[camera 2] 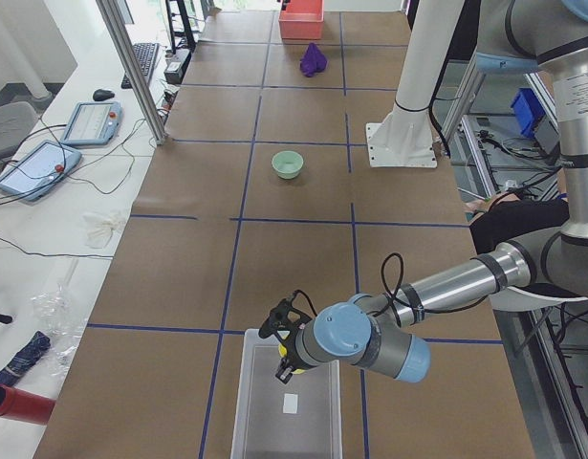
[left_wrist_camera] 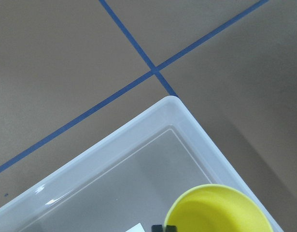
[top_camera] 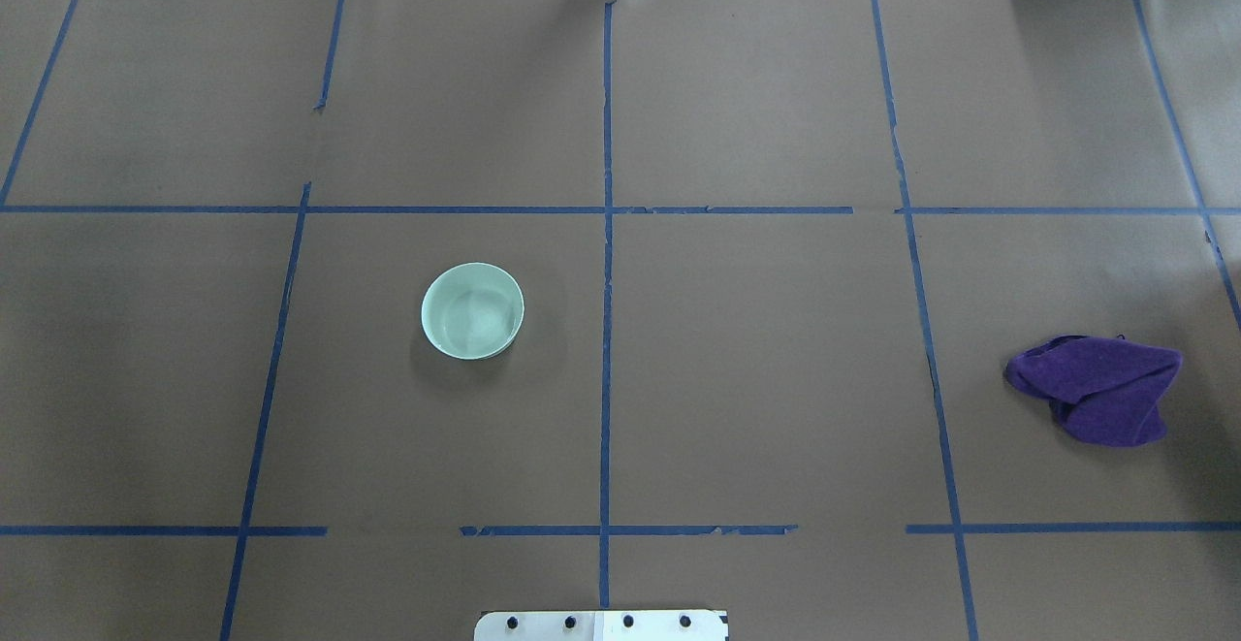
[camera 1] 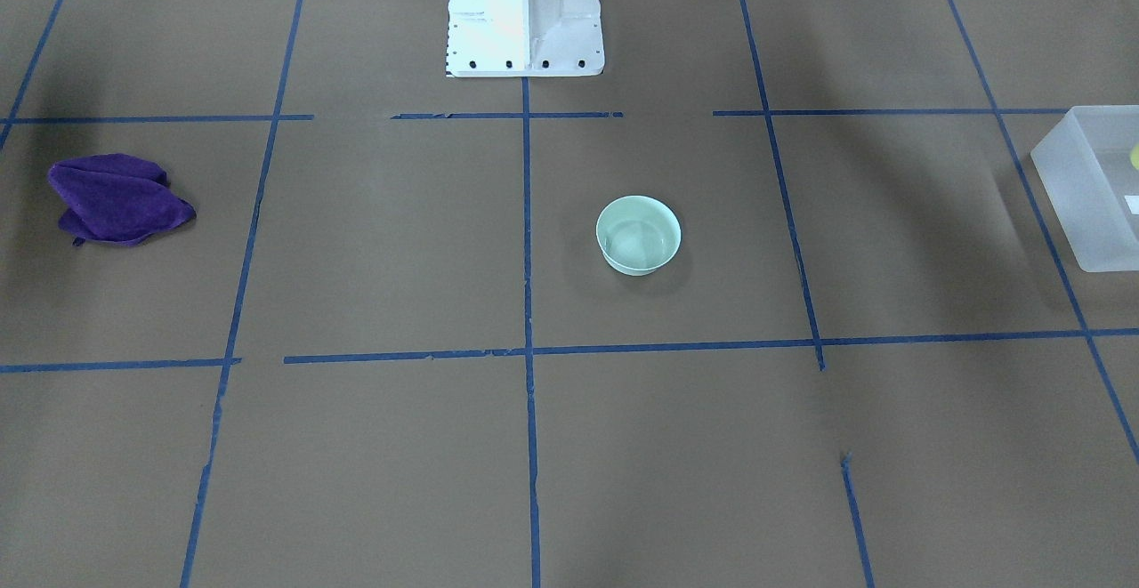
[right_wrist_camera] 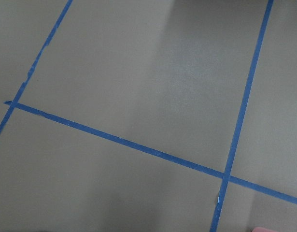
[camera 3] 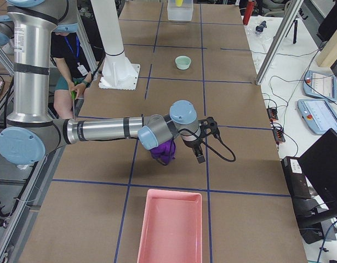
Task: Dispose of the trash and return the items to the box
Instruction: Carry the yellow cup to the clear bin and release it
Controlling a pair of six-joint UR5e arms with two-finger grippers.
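yellow cup (left_wrist_camera: 219, 209) at box (left_wrist_camera: 138, 126) corner beneath left claw (camera 2: 286, 368); grip of left and right claw (camera 3: 199, 153) unclear

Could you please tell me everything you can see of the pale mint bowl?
The pale mint bowl is round, smooth and glossy, perhaps ceramic or plastic. It stands upright and looks empty. It rests on the brown table cover, on the robot's left of the centre tape line; nothing else touches it.
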